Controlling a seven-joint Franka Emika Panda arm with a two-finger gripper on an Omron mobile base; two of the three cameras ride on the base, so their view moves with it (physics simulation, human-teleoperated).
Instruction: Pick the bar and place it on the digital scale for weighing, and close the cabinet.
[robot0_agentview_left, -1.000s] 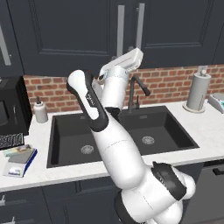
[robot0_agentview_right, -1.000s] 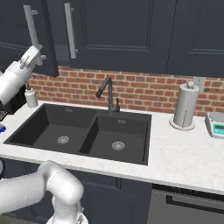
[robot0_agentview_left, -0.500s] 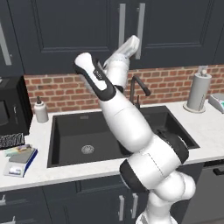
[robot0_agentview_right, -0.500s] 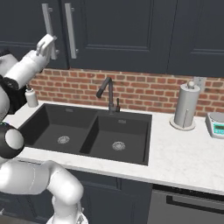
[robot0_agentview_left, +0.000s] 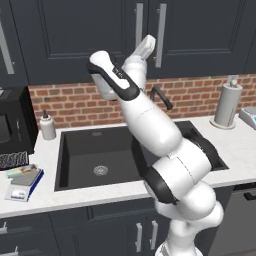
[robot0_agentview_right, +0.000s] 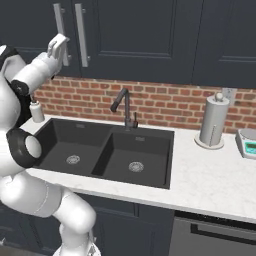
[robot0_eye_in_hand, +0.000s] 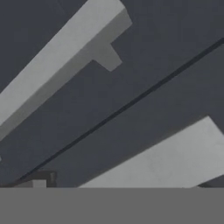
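Note:
The cabinet (robot0_agentview_left: 75, 35) has both dark doors flush, their silver handles (robot0_agentview_left: 160, 30) side by side. My gripper (robot0_agentview_left: 148, 44) is raised against the doors between the handles, with nothing between its fingers. From the right it (robot0_agentview_right: 60, 46) hangs by the left handle (robot0_agentview_right: 59, 25). In the hand view the two handles (robot0_eye_in_hand: 65, 57) and the door seam run diagonally, and one dark fingertip (robot0_eye_in_hand: 41, 180) shows low left. The digital scale (robot0_agentview_left: 35, 184) lies on the counter at the left, and the bar (robot0_agentview_left: 21, 173) rests on it.
A black microwave (robot0_agentview_left: 12, 127) stands behind the scale and a soap bottle (robot0_agentview_left: 47, 126) beside the double sink (robot0_agentview_left: 100, 150). A faucet (robot0_agentview_right: 125, 107), a paper towel roll (robot0_agentview_right: 212, 122) and a small grey device with a teal display (robot0_agentview_right: 246, 142) stand to the right.
The left cabinet door has swung from ajar to flush. My hand has risen to the handles. The base has not moved.

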